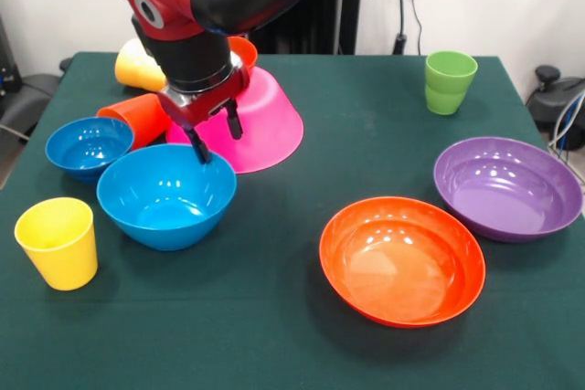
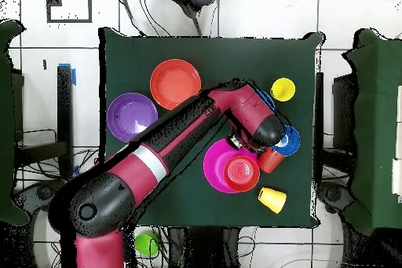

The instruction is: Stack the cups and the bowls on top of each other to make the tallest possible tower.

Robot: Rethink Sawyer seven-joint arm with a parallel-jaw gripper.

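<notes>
While the arm hangs low over the left side of the table (image 1: 302, 335), the end effector (image 1: 216, 138) sits with its two dark fingers spread apart and nothing between them, so it's open and empty. It hovers right over the far rim of the medium blue bowl (image 1: 166, 196), with the big pink bowl (image 1: 265, 125) just behind it.

Taking the pink bowl as the landmark: it's flipped upside down, and a small orange bowl (image 2: 241, 171) rests on top of it, which is easiest to see from overhead. That's all the tower amounts to, two pieces. The medium blue bowl stands upright just in front of the pink one, not on it. A small blue bowl (image 1: 89, 146) is upright off to the pink bowl's left in the front view, touching or nearly touching the medium blue one. An orange-red cup (image 1: 137, 119) lies on its side between the small blue bowl and the pink bowl, right up against the pink one. A yellow cup (image 1: 139, 66) lies tipped over just behind that. A second yellow cup (image 1: 58, 242) stands upright well in front and to the left.

Well apart to the pink bowl's right are the wide orange bowl (image 1: 402, 260) and wide purple bowl (image 1: 508, 187), both upright, side by side. The green cup (image 1: 449, 81) stands upright near the far right corner
</notes>
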